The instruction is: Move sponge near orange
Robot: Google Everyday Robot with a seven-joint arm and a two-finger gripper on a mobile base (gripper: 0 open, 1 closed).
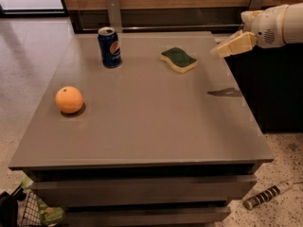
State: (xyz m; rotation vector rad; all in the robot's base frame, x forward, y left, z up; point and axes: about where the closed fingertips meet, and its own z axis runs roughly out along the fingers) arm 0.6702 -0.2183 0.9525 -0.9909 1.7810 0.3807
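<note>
The sponge [179, 59], dark green on top over pale yellow foam, lies flat on the far right part of the grey table [142, 112]. The orange [69, 100] sits near the table's left edge, far from the sponge. My cream-yellow gripper [222, 49] hangs in the air over the table's right edge, to the right of the sponge and apart from it, holding nothing. Its shadow falls on the tabletop below.
A blue Pepsi can [109, 47] stands upright at the far left of the table, between the orange and the sponge. A dark cabinet [274, 89] stands right of the table. A tool [267, 195] lies on the floor at lower right.
</note>
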